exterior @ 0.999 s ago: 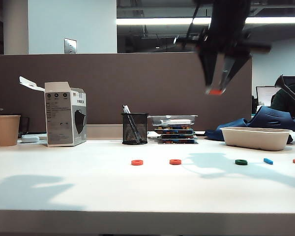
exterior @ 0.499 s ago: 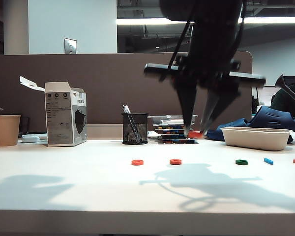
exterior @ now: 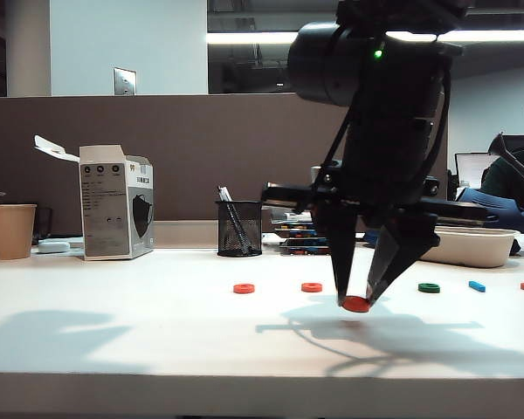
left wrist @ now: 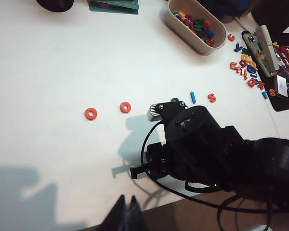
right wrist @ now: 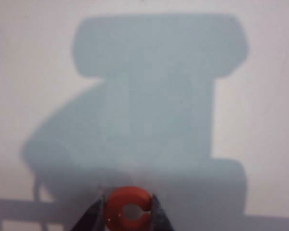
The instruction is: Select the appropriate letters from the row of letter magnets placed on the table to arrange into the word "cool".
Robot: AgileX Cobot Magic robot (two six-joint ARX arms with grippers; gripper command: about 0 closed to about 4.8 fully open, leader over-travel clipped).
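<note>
The red-orange C magnet (right wrist: pixel 128 209) is pinched in your right gripper (exterior: pixel 356 299), just above the table (exterior: pixel 113 332), in front of the two red-orange rings (exterior: pixel 244 288). Placement is in hand; next, set it down right of them. Your left gripper (left wrist: pixel 126 213) looks closed, though barely visible.

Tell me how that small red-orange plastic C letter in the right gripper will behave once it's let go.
Held flat between the right gripper fingers just above the white table, the red-orange plastic C letter looks stiff and light. It's flat, so it should settle without rolling, perhaps sliding slightly.
</note>
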